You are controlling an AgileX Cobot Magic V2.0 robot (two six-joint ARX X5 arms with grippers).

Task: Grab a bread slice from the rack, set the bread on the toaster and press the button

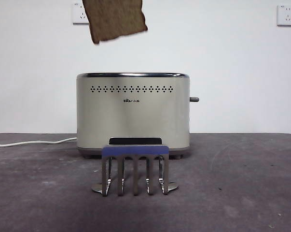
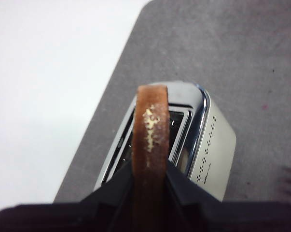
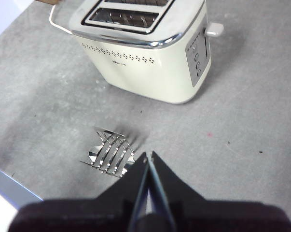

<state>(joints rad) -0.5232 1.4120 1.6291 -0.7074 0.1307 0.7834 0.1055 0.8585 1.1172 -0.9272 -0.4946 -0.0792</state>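
Note:
The slice of bread (image 1: 115,19) hangs high over the left part of the toaster (image 1: 133,113), its top cut off by the picture's edge. In the left wrist view my left gripper (image 2: 149,180) is shut on the slice of bread (image 2: 150,140), seen edge-on above the toaster's slots (image 2: 181,128). The button (image 1: 194,99) sticks out of the toaster's right end. The rack (image 1: 134,166) stands in front of the toaster with nothing between its prongs. My right gripper (image 3: 149,159) is shut and empty, above the table near the rack (image 3: 109,152).
A white cable (image 1: 34,142) runs left from the toaster across the grey table. Two white wall sockets (image 1: 80,13) (image 1: 286,15) sit on the back wall. The table's edge (image 3: 10,186) shows at the lower left of the right wrist view.

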